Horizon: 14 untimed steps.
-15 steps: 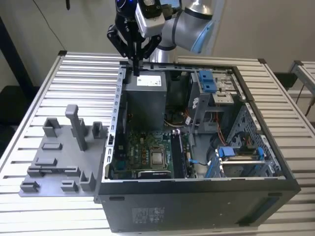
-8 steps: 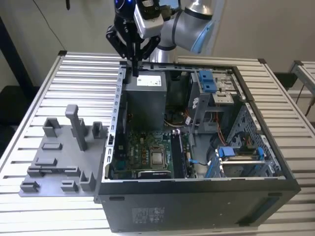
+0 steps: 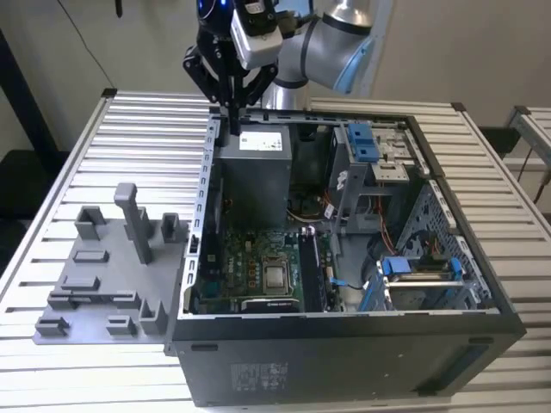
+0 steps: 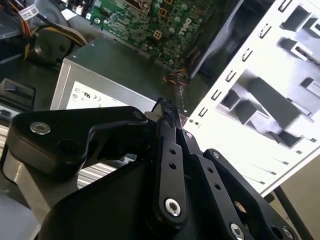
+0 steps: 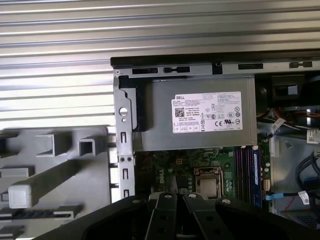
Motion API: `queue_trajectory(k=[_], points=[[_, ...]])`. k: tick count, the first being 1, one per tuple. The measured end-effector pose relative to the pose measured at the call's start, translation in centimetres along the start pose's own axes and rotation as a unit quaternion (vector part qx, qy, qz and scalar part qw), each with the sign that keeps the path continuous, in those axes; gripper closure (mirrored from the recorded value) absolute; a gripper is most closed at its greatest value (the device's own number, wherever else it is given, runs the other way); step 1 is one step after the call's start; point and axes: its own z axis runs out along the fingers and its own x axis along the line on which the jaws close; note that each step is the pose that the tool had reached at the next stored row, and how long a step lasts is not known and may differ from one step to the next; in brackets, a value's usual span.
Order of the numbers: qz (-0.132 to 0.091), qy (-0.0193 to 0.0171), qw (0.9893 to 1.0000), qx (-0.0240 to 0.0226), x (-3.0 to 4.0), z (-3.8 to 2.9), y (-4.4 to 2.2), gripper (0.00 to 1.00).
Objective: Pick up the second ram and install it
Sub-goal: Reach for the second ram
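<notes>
Slatted table (image 3: 129, 129) holds the case (image 3: 344, 353); second wrist view shows tool (image 4: 168, 110) clenched over power supply (image 4: 120, 67).

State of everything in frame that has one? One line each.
gripper: shut, nothing visible between the fingers, over the power supply end of the case.
computer case: on its side, side panel off, interior open.
power supply: mounted in the case.
processor socket: uncovered, no cooler on it.
grey holder tray: flat beside the case, on the exterior view's left.
</notes>
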Motion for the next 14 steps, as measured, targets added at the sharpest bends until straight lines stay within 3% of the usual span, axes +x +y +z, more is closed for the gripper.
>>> queue_trajectory(k=[6,14], points=[[0.000,-0.0001,1.0000,-0.0001,0.25,0.10,-0.02,0.89],[0.000,0.0000,1.0000,0.0000,1.09,0.16,-0.09,0.89]])
